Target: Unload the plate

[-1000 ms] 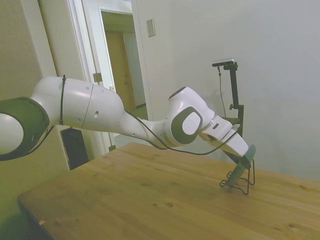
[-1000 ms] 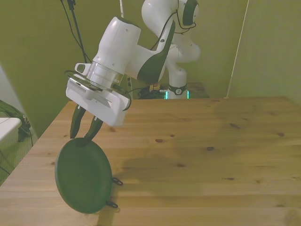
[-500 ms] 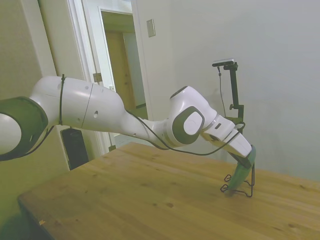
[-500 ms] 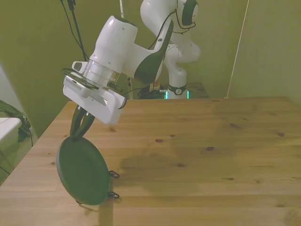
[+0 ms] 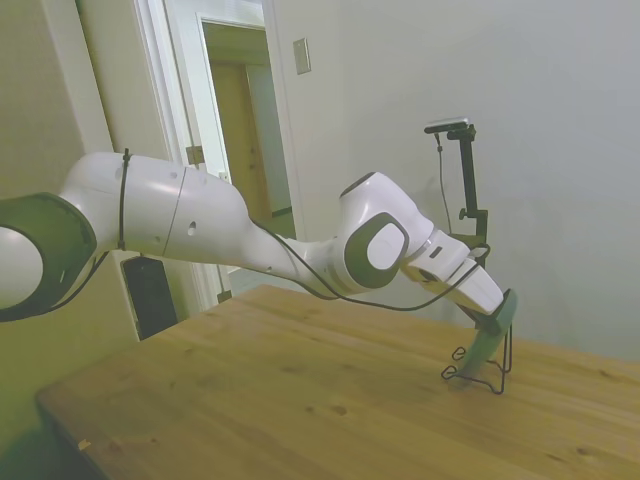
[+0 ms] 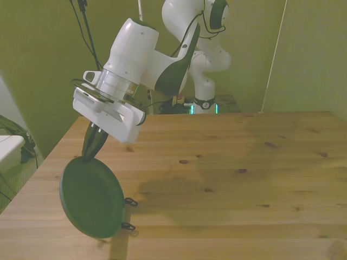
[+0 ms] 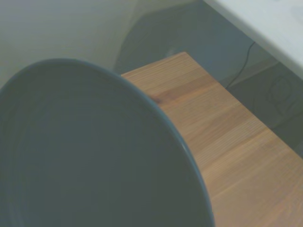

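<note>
The dull green plate (image 6: 92, 197) stands on edge, tilted, in a thin black wire rack (image 5: 478, 372) near the table corner at the front view's left. From the side it shows edge-on (image 5: 488, 340). My gripper (image 6: 90, 153) comes down from above and is shut on the plate's upper rim; it appears as well in the side view (image 5: 497, 321). The wrist view is mostly filled by the plate's smooth face (image 7: 94, 151). Two rack loops (image 6: 129, 202) stick out beside the plate's lower edge.
The wooden table (image 6: 227, 179) stretches wide toward the front view's right. The table edge (image 7: 246, 113) runs close beside the plate, with floor and cables below it. A wall stands just behind the rack in the side view.
The fingers, which straddled the plate's rim open a second ago, have closed on it. The plate has shifted slightly toward the front view's left and stands a bit more upright.
</note>
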Controlling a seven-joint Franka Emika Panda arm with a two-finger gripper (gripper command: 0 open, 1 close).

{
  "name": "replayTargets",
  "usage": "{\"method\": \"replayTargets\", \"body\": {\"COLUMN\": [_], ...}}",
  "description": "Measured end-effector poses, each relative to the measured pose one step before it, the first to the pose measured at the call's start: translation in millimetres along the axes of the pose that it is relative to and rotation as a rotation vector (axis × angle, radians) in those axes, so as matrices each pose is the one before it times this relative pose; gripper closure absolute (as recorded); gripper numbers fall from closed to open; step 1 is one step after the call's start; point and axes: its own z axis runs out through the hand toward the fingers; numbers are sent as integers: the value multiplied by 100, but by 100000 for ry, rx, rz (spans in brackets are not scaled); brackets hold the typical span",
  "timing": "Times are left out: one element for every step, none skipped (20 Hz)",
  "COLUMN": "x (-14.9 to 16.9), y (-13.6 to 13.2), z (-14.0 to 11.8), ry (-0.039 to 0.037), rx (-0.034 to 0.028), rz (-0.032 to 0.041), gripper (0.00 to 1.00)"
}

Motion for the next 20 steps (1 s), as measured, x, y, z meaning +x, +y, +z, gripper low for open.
{"method": "replayTargets", "body": {"x": [136,127,137,62,-13,-45,-160,-223,-269,-408,-563,-801,-1019,-1179,-1450,-1593,-1554,-1521,-1454,-1232], "y": [-119,-210,-253,-325,-404,-434,-476,-508,-562,-643,-635,-557,-452,-257,-137,3,165,208,310,371], "z": [-247,-371,-473,-572,-657,-665,-717,-745,-856,-958,-993,-1001,-934,-809,-733,-632,-503,-482,-422,-340], "ry": [155,176,160,38,-72,-135,-382,-402,-460,-692,-951,-1341,-1581,-1799,-2161,-2250,-2429,-2239,-1782,-1838], "rx": [467,727,913,1056,1293,1261,1175,1186,1240,1153,1111,830,818,560,233,-84,-547,-961,-1290,-1356], "rz": [208,166,195,124,75,67,28,-131,-124,-202,-321,-641,-867,-1015,-1184,-1086,-954,-1030,-904,-389], "gripper": [100,100,100,100,100,100,100,100,100,100,100,100,100,100,100,100,100,100,100,100]}}
